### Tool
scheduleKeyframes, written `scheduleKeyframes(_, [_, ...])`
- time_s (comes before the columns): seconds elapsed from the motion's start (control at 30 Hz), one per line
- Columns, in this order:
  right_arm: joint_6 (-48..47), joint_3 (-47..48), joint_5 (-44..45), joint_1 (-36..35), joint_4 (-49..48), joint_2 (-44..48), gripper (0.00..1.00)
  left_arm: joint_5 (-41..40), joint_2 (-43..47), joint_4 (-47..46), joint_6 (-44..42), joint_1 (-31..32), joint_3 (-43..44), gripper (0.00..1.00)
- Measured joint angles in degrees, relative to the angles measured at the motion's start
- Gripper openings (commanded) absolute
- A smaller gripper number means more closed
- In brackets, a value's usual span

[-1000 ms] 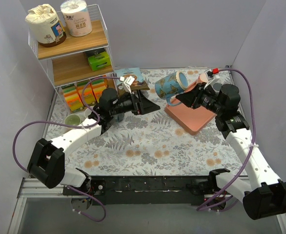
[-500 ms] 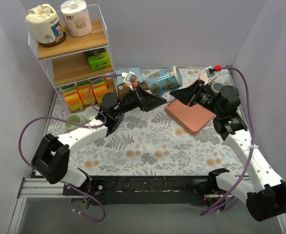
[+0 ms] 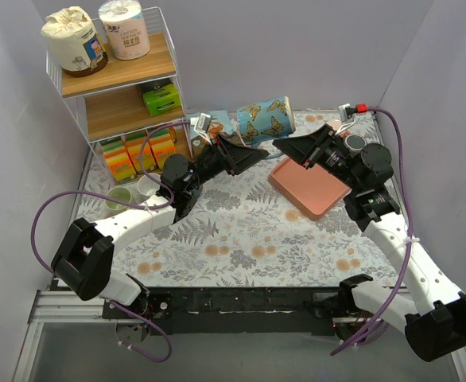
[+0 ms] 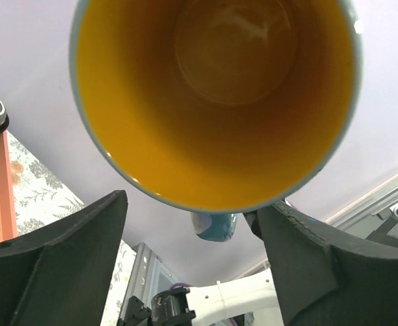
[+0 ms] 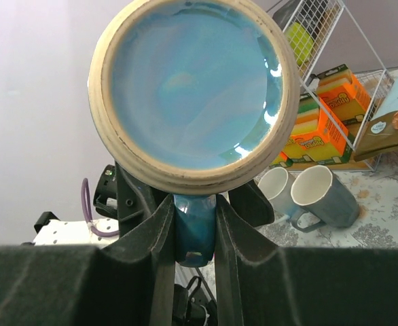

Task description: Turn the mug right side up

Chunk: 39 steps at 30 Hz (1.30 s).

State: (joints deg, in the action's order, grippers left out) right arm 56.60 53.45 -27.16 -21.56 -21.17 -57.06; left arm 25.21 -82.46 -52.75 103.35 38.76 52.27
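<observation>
The mug [image 3: 265,119], pale blue with butterflies, hangs on its side in the air over the back of the table. Its mouth faces left and its base faces right. My right gripper [image 3: 290,148] is shut on the mug's handle [image 5: 195,234], which sits pinched between its fingers [image 5: 159,227]; the glazed blue base [image 5: 192,88] fills the right wrist view. My left gripper [image 3: 247,157] stands open at the mouth end. The left wrist view looks straight into the yellow inside [image 4: 212,102], with the left gripper [image 4: 191,216] just below the lower rim, one finger on each side of the handle.
A salmon tray [image 3: 316,191] lies under the right arm. A wire rack [image 3: 122,87] at the back left holds toilet rolls, a green box and sponges. Two pale mugs [image 5: 308,197] and a green cup [image 3: 118,196] stand near the rack. A small dark can [image 3: 353,142] stands at the back right.
The right arm has lifted the mug up and leftward and swung it onto its side. The left gripper has risen to the mug's mouth and its jaws have narrowed somewhat.
</observation>
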Motion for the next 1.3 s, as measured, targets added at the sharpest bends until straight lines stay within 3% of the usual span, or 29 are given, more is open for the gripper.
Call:
scheduleKeyframes(0.17, [0.61, -0.46, 1.51, -1.68, -1.77, 0.02, 0.01, -1.51, 0.00, 0.07, 0.07, 0.04, 0.13, 0.58])
scheduleKeyframes(0.37, [0.48, -0.81, 3.19, -3.32, -1.73, 0.00, 0.01, -2.51, 0.04, 0.76, -0.92, 0.11, 1.18, 0.49])
scheduleKeyframes(0.6, [-0.76, -1.01, 6.32, -4.96, -1.90, 0.00, 0.01, -3.76, 1.03, 2.40, -1.38, 0.35, 1.51, 0.20])
scheduleKeyframes(0.7, [-1.33, -2.03, 7.02, -5.27, -3.26, 0.02, 0.01, -4.02, 1.46, 3.10, -0.55, 0.31, 1.53, 0.01])
scheduleKeyframes(1.0, [-1.46, -3.82, 8.26, -5.53, -4.66, 0.37, 0.01, -4.26, 2.14, 6.97, -0.57, 0.35, 1.90, 0.00])
scheduleKeyframes(1.3, [-2.93, -4.28, 8.83, -6.01, -2.97, 1.11, 0.39, -4.74, 3.85, 11.04, -2.51, 0.37, 1.92, 0.00])
